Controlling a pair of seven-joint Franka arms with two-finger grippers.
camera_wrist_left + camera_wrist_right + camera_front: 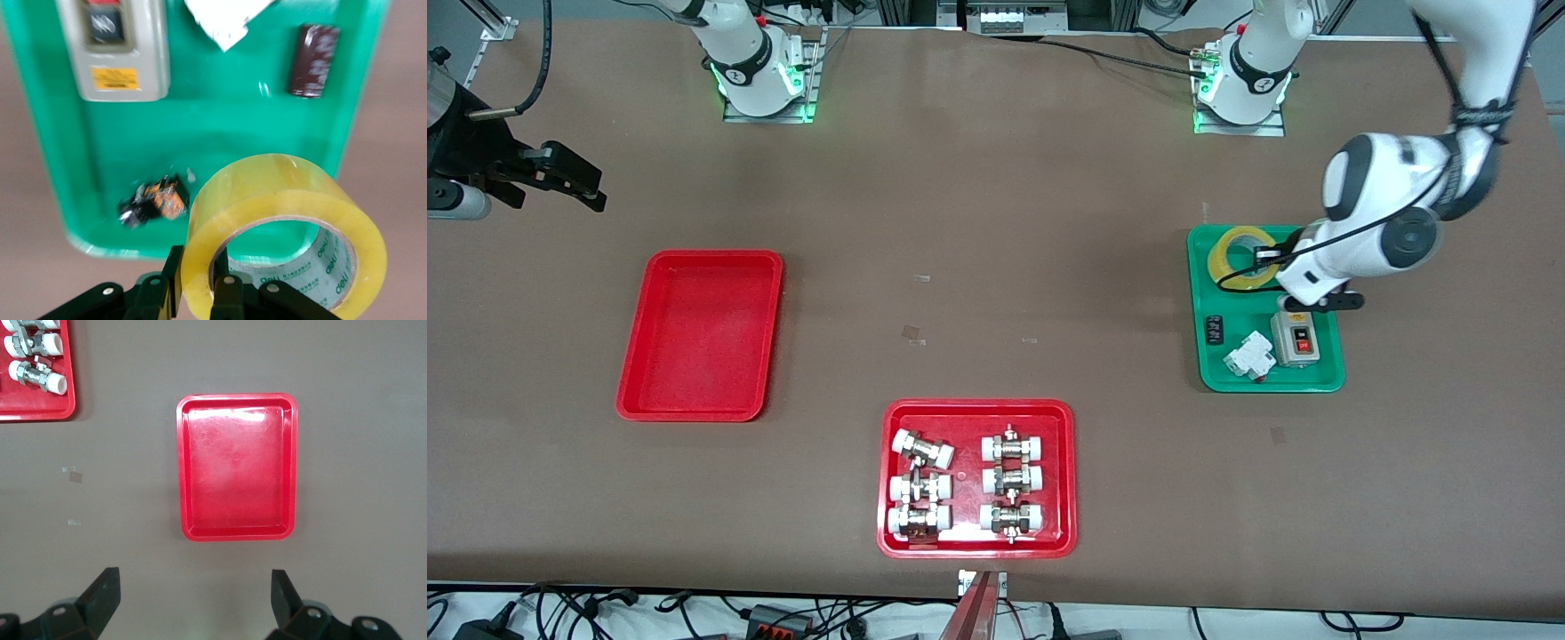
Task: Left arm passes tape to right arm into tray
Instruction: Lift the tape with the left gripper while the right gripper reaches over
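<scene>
Gripping the tape (283, 230) by its wall, left claw (198, 293) clamped with one finger inside the core and one outside, roll roughly flat over the green tray (1323, 378) at the left arm's end of the table (996, 222). Sharing that green tray: a grey switch box (1295, 339) with a red button, a white breaker (1248, 356), a small dark component (1214, 330) and a small black-and-orange part (155, 201). Hanging spread wide and empty above bare table at the right arm's end, right claw (193, 593), waiting. Lying empty on the table, the plain red tray (698, 333), well apart from the tape, toward the right arm's end. Sitting nearer the front camera, mid-table, a second red tray (1063, 480) loaded with white-and-metal fittings (966, 482) in two columns.
</scene>
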